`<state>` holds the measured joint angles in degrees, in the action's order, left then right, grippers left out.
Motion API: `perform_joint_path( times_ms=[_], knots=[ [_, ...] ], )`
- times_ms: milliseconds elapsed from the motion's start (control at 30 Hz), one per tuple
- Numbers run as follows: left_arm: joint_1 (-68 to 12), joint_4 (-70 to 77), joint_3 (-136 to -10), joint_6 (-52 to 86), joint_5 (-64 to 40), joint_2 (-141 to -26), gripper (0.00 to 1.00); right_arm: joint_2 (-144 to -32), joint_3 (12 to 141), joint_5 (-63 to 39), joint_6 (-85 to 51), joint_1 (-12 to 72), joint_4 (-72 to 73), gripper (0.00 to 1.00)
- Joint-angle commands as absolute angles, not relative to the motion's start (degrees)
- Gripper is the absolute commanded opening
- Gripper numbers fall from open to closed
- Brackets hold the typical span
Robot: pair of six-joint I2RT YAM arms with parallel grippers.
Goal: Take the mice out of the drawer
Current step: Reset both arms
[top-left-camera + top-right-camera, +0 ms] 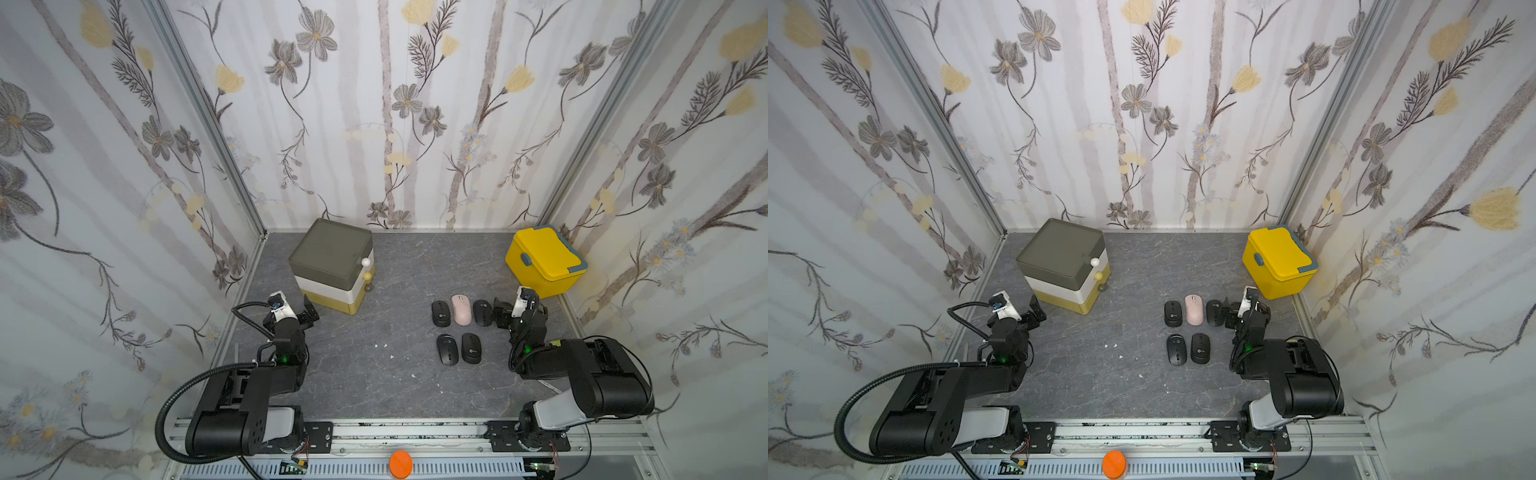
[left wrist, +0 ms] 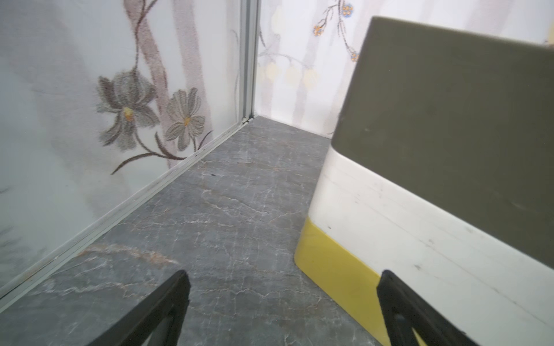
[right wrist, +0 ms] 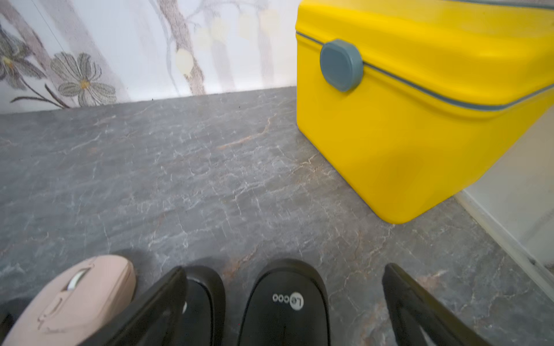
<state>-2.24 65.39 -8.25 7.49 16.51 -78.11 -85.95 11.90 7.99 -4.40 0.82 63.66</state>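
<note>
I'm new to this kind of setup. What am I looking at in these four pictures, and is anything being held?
This is a robot with two arms fixed to a rail at the near edge of the table, each ending in a two-fingered gripper. Both top views look down on the whole scene from nearly the same spot. The other two pictures come from cameras on the wrists, looking out between the fingers. On the table stand a three-tier drawer, its tiers seemingly shut, and a yellow box. Five black mice and a pink mouse lie in two rows. The left gripper is open beside the drawer. The right gripper is open, two black mice showing between its fingers. Nothing is held.
</note>
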Motion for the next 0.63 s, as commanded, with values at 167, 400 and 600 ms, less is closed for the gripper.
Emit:
perform_joint_path(
  times_ms=[167,400,600],
  knots=[
    [-2.1,80.0,-12.2,5.2,14.6,-90.9,1.00,-85.8,12.6,4.8,-2.0,1.1,72.0,0.99],
    [-2.8,76.3,-13.4,5.1,15.7,-90.3,1.00,-86.0,12.7,4.7,-1.8,1.1,71.9,0.99],
    [-2.9,77.2,-13.2,4.9,15.8,-90.5,1.00,-85.9,12.6,4.5,-1.9,1.1,72.0,0.99]
  ],
)
